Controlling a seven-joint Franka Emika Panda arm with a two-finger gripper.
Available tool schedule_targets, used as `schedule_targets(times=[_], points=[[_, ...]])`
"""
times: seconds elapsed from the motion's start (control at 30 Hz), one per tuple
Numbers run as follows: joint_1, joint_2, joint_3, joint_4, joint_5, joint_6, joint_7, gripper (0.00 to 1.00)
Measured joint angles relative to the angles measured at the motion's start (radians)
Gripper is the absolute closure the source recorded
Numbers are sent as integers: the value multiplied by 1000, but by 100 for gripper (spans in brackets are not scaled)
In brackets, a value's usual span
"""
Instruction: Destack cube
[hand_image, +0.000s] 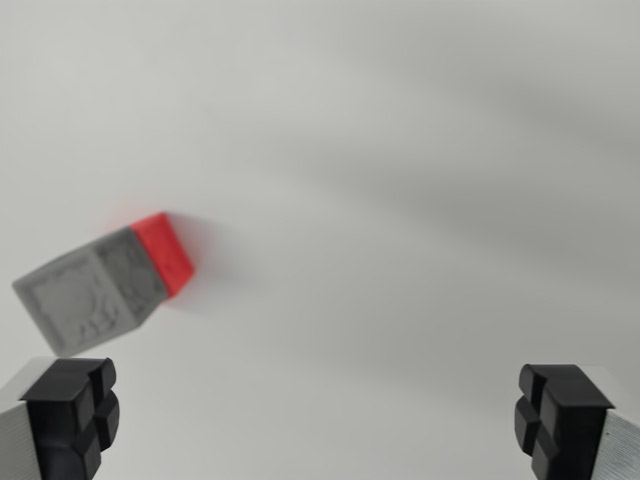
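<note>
- Ahead of the pincer (320, 415) and off toward the wrist view's left, the grey cube (90, 295) sits stacked on the red cube (165, 250) on the white desk (420, 200).
- Pincer jaws stand wide apart, holding nothing, clear of the stack.
- Looks like the approach step: next it must shift left, centre over the grey cube, then clamp.

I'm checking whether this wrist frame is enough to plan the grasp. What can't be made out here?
- Red cube: mostly hidden behind the grey cube stacked on it.
- Grey cube's face relief: blurred.
- Gripper: only the fingertips show; the frame's bottom edge cuts off the rest.
</note>
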Motion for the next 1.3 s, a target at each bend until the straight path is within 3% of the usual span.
schedule_targets(times=[0.8,1.3], points=[[80,-24,64,-146,-3,106,-119,0],[141,-16,115,-219,-12,178,-188,0]])
